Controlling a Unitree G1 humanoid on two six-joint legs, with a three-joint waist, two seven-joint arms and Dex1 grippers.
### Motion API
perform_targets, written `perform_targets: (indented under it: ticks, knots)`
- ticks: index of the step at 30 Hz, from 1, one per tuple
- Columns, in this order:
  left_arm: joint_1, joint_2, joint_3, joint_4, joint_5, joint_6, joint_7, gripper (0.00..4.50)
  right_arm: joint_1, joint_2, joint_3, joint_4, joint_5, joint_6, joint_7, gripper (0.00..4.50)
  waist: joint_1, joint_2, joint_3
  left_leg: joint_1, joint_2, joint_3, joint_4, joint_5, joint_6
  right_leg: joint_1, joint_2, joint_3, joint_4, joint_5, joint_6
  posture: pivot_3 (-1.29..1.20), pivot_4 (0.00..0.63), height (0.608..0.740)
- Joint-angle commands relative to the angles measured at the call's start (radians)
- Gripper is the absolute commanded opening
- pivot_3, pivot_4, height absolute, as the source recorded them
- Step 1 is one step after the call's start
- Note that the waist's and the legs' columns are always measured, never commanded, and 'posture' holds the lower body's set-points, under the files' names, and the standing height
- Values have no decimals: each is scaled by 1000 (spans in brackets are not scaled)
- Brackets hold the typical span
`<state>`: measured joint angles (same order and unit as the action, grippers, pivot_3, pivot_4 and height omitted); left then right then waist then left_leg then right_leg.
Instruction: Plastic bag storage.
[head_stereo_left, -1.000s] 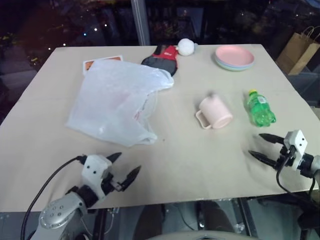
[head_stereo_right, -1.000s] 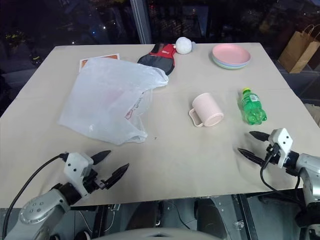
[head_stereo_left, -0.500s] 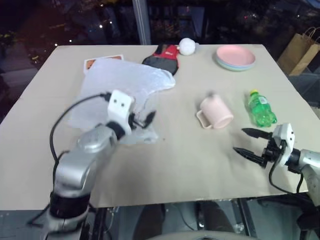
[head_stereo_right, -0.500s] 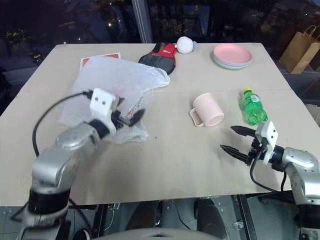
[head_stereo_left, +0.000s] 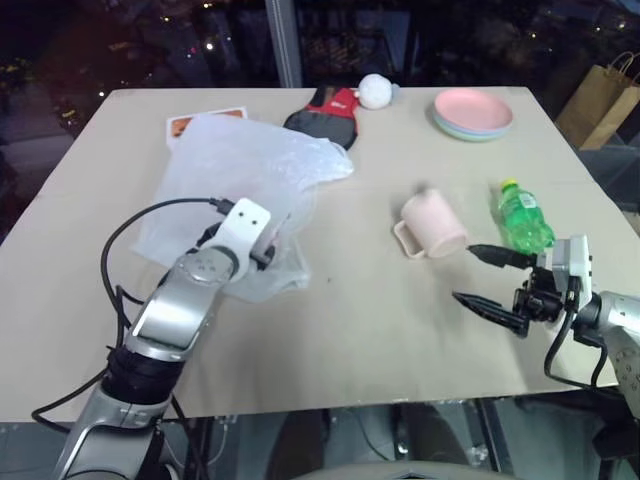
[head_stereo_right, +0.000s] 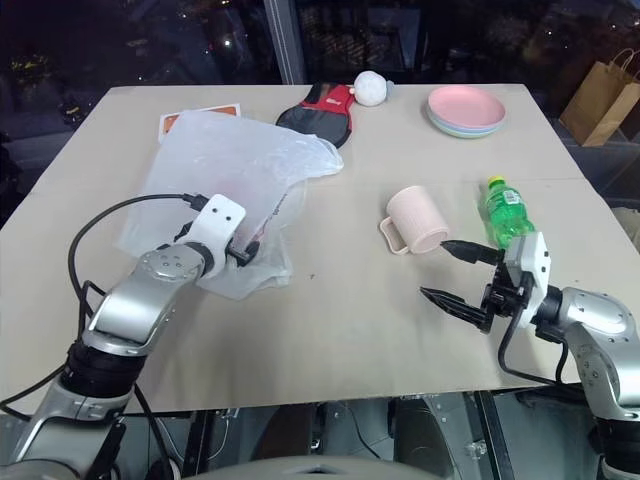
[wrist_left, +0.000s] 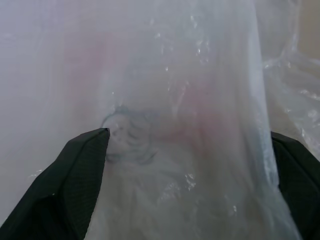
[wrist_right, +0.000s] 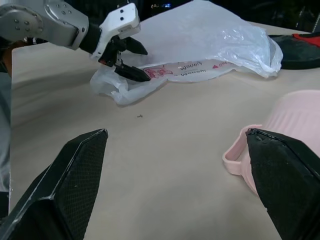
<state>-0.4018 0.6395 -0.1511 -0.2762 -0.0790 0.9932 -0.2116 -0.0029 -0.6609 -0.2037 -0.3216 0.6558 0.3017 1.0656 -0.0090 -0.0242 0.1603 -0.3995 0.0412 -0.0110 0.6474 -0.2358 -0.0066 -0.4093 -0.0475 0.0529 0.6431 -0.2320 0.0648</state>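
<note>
The plastic bag (head_stereo_left: 240, 180), thin, white and crinkled with red print, lies spread on the left half of the table. My left gripper (wrist_right: 137, 61) is at the bag's near end, open, with its lower finger resting on the crumpled film. In the left wrist view the bag (wrist_left: 185, 100) lies between the two spread fingers. My right gripper (head_stereo_left: 463, 273) hovers open over the table's right side, just in front of the pink mug (head_stereo_left: 432, 225), with nothing in it.
A green bottle (head_stereo_left: 522, 220) lies right of the mug. At the back are a stack of plates with a pink one on top, a white ball (head_stereo_left: 374, 92), a red and black item (head_stereo_left: 325, 112) and an orange card (head_stereo_left: 190, 125). A brown paper bag (head_stereo_left: 600, 100) stands off the table.
My left arm swung up from the table's front edge and forward onto the bag's near end. My right gripper rose and moved left toward the mug.
</note>
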Motion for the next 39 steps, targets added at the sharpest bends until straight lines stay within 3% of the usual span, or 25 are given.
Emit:
perform_targets:
  ticks: [1, 5, 9, 15, 16, 25, 29, 33, 36, 39]
  knots:
    - [-50, -60, 31, 8, -10, 6, -13, 4478, -4, 0, -6, -33, 11, -6, -6, 4500, 2, -1, 0, 0, 0, 0, 0, 0, 0, 0, 0, 0, 0, 0, 0, 0, 150, 740]
    - [-43, -51, 19, 28, 30, -14, -21, 4478, 0, 3, -5, -29, 5, -13, -8, 4500, -8, -1, 1, 0, 0, 0, 1, 0, 0, 0, 0, 1, 0, 0, 0, 0, 150, 740]
    - [-39, -37, 32, 24, 56, -7, -14, 3011, 2, 7, -6, -27, 1, -17, -11, 4500, -6, -1, 1, 0, 0, -1, 0, 0, 0, 0, 1, 0, 0, 0, 0, 0, 150, 740]
    - [-21, -22, 37, 17, 88, -11, -22, 171, -9, 16, -3, -11, -9, -25, -10, 4500, -4, -1, 1, 0, 0, 0, 0, 0, 0, 0, 0, 1, 0, 0, 0, 0, 150, 740]
    - [-21, -18, 37, 15, 95, -14, -23, 29, -12, 18, -3, -7, -11, -26, -9, 4500, -4, -1, 1, 0, 0, 0, 0, 0, 0, 0, 0, 0, 0, 0, 0, 0, 150, 740]
    - [-46, 48, 66, -48, 125, -66, -69, 29, -33, 26, 7, 7, -20, -35, -7, 4500, -4, -1, 1, 0, 0, 0, 0, 0, 0, 0, 0, 0, 0, 0, 0, 0, 150, 740]
    - [-182, 114, 168, -164, -18, 46, -234, 29, -74, 33, 5, 33, -65, -41, -70, 4500, -3, -8, 5, -1, 0, -1, 1, 0, 0, 0, 0, -1, 1, 0, 0, 0, 150, 740]
    - [-187, 244, 197, -227, -107, 118, -378, 29, -143, 34, -7, 91, -134, -60, -153, 4500, -10, -6, 6, 0, 0, 1, 1, 0, 0, 0, 0, 2, 1, 0, 0, 0, 150, 740]
    - [-178, 301, 210, -252, -134, 146, -413, 29, -221, 35, 16, 76, -152, -47, -188, 4500, -11, -5, 9, 0, 0, 2, 0, 0, 0, -1, 0, 2, 1, 0, 0, 0, 150, 740]
    - [-188, 296, 239, -256, -157, 183, -407, 29, -281, -9, 125, -7, -210, -16, -151, 4500, -10, -4, 10, -1, 0, 1, 0, 0, 0, -2, 0, 2, 2, 0, 0, 0, 150, 740]
